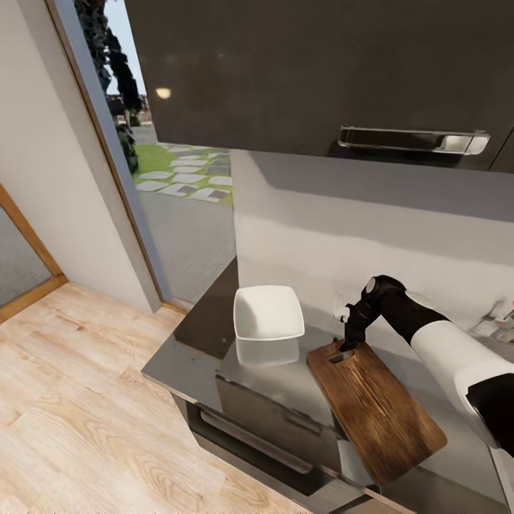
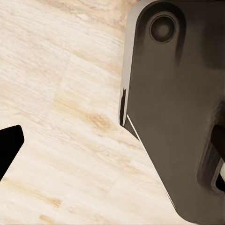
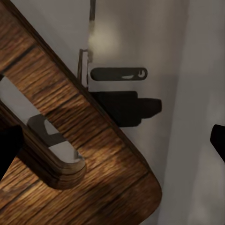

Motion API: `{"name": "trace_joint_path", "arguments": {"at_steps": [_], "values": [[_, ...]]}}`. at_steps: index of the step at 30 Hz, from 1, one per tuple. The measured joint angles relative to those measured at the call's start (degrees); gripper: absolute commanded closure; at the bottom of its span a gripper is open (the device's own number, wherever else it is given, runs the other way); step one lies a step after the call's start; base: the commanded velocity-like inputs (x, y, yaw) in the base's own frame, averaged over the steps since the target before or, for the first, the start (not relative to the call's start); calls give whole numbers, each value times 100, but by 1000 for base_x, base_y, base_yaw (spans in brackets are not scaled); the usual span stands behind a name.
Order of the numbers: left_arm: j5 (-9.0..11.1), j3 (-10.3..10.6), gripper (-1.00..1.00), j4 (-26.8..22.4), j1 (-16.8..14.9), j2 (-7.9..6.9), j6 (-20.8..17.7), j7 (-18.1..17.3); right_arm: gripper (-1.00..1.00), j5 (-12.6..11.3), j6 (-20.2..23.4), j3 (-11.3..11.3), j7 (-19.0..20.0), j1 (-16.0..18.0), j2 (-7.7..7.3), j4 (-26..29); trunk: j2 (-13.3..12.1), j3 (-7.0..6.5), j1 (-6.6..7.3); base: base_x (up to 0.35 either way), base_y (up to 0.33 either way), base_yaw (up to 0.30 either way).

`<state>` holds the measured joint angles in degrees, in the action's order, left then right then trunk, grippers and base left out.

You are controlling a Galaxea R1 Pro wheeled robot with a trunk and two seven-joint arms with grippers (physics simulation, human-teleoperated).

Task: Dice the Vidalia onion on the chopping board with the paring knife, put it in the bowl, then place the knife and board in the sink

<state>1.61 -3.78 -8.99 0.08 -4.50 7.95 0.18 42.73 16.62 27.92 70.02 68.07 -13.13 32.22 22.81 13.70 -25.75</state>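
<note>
The dark brown chopping board (image 1: 378,410) lies on the glossy countertop (image 1: 182,364), its handle slot (image 1: 341,355) at the far end. My right gripper (image 1: 348,343) points down at that slot end. In the right wrist view the right gripper (image 3: 112,145) is open, with one fingertip (image 3: 9,147) over the board (image 3: 70,117) beside the slot and the other off the board's edge. The white squarish bowl (image 1: 268,312) stands just left of the board. My left gripper (image 2: 112,145) is open above the wood floor. The paring knife and the onion are out of view.
A dark wall cabinet with a metal handle (image 1: 414,139) hangs above the counter. Part of the tap with a red knob (image 1: 505,314) peeks in at the right edge. Drawer fronts (image 1: 271,428) sit under the counter, a glass door (image 1: 178,178) at left. My dark base (image 2: 178,117) stands on the floor.
</note>
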Motion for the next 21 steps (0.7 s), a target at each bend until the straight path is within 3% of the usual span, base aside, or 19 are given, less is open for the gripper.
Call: {"name": "trace_joint_path", "arguments": {"at_steps": [21], "values": [[1, 0, -100, 0, 0, 0, 5, -4, -100, 0, 1, 0, -35, 0, 18, 0, 0, 137, 0, 0, 0, 0]]}}
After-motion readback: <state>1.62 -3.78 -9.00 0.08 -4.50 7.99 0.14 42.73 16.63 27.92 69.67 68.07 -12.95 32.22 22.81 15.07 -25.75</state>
